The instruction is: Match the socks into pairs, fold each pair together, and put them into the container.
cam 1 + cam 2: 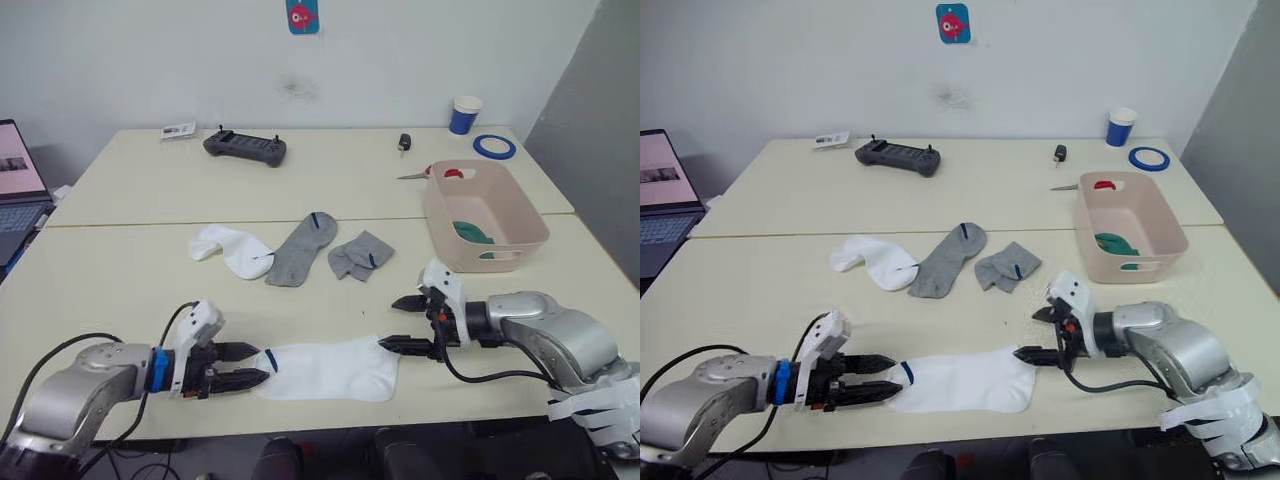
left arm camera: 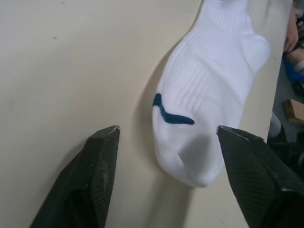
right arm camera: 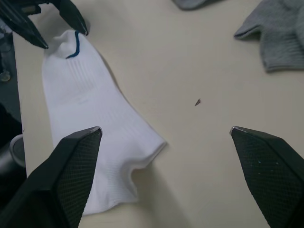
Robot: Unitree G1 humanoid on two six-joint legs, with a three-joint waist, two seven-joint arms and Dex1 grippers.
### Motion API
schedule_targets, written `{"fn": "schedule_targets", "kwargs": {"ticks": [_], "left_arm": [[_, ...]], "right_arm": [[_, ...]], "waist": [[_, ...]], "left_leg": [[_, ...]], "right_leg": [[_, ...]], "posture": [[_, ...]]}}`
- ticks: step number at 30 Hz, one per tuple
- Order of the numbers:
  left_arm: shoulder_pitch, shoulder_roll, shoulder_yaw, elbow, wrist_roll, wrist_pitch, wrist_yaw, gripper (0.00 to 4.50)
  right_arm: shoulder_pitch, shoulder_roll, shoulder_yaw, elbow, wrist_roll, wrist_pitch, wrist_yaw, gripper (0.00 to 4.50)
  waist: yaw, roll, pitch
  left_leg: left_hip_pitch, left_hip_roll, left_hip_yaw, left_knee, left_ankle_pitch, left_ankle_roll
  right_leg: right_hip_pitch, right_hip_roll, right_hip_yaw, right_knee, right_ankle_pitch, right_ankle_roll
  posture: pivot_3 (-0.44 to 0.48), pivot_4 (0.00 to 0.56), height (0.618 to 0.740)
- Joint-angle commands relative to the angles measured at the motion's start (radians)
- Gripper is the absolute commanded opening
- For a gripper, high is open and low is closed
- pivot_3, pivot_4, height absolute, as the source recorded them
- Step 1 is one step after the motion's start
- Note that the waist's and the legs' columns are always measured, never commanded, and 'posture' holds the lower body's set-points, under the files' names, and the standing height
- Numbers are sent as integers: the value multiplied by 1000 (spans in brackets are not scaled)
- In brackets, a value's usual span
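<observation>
Two white socks (image 1: 330, 370), two grey (image 1: 303, 248).

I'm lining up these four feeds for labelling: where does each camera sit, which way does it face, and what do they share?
Left eye view: on the head, facing forward and down over the table; both arms show.
Right eye view: the head camera's other eye, same scene with the container.
Left wrist view: looks along the left gripper, open around one end of the white sock.
Right wrist view: looks along the open right gripper at that sock's other end.
Shared: all four show this white sock.
</observation>
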Motion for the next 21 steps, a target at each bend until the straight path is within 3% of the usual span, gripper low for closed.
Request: {"fn": "schedule_targets", "kwargs": {"ticks": [1,5,9,12,18,21], "left_arm": [[38,-15,130,33,46,-60,99,4481],[-29,-39,166,62,190,-337,186,4481],[-163,-61,38,180,400,-645,239,4481],[-267,-107,-40,303,487,-817,255,4481],[-477,-178,-160,599,611,-962,294,4481],[-562,-200,-194,746,655,-1009,319,3889]], "right_arm": [[1,-16,-65,-64,6,-85,19,4500],[-4,-44,-51,-113,-59,-171,4,4500],[-25,-20,-22,-151,-106,-207,-40,4500],[-34,-2,-4,-171,-122,-208,-59,4500],[-22,3,-6,-204,-129,-193,-82,4500],[-11,0,-18,-216,-128,-184,-96,4500]], "waist": [[-4,0,0],[-2,-1,1],[16,-1,1],[20,-1,1],[17,-3,2],[14,-3,2]], "left_leg": [[0,0,0,0,0,0],[-2,0,-2,0,0,0],[-5,0,0,1,0,0],[-6,0,3,1,0,0],[-7,0,4,1,0,0],[-7,0,3,1,0,0]], "right_leg": [[0,0,0,0,0,0],[-1,0,-1,0,0,0],[-2,0,-1,-3,1,1],[-2,-1,0,-4,1,2],[-3,-1,0,-4,1,3],[-3,-1,0,-3,1,3]], "posture": [[0,150,740],[0,150,740],[0,150,740],[0,150,740],[0,150,740],[0,150,740]]}}
